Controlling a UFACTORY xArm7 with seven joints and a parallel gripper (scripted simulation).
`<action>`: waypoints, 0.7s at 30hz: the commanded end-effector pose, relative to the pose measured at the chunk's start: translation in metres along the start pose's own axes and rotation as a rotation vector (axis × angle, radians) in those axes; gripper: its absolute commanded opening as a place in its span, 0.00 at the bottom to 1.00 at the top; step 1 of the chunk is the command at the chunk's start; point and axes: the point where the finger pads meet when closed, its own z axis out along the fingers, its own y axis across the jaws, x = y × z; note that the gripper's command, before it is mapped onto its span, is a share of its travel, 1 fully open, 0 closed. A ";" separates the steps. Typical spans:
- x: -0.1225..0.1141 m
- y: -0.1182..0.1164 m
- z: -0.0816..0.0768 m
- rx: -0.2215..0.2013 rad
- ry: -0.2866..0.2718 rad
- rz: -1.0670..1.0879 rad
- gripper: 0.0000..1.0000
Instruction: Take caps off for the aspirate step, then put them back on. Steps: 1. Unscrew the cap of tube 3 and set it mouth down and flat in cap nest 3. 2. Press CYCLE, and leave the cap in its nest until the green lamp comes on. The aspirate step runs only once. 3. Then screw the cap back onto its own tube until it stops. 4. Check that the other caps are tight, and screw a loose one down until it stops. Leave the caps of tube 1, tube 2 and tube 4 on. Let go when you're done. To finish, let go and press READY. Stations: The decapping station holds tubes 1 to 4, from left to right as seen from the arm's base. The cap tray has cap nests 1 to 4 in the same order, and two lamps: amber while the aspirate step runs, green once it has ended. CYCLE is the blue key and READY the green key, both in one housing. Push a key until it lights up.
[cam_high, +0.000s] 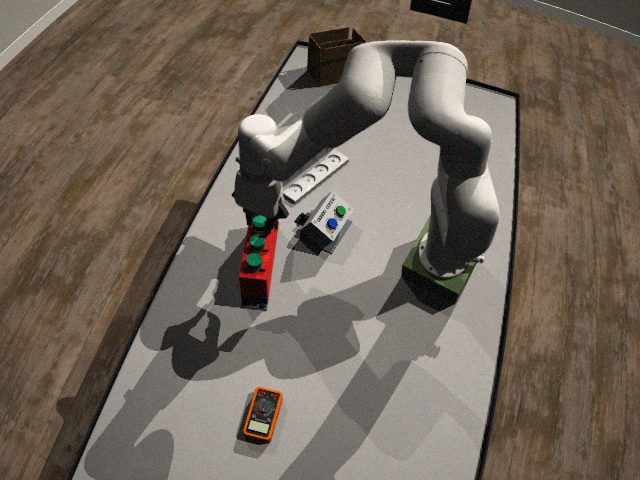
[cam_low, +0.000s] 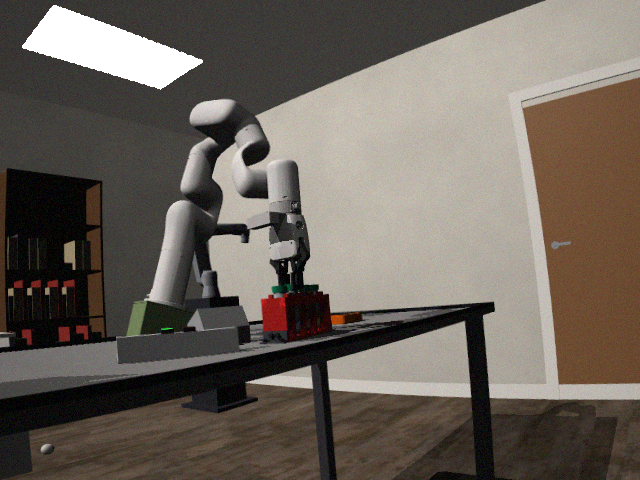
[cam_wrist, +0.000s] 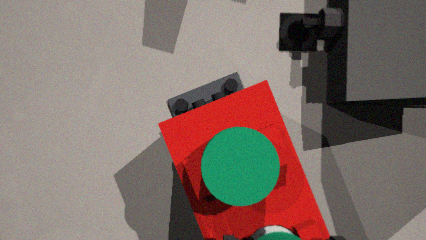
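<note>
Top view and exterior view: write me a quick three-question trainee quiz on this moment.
1. True or false: the gripper stands over the red decapping station.
2. In the top view, how many green caps show clear of the gripper?
3. Which lamp glows on the cap tray? A amber, B green, C neither.
Key: 1 true; 2 three; 3 B.

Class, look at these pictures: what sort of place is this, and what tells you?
Probably a lab or workshop room: a robot arm on a table, a red rack of green-capped tubes, and a multimeter lying nearby.
</note>
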 end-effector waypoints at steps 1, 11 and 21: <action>0.000 -0.002 -0.002 0.005 -0.002 0.001 0.46; 0.000 -0.002 -0.003 0.005 -0.001 -0.359 0.46; 0.000 -0.002 -0.003 0.005 0.000 -0.679 0.46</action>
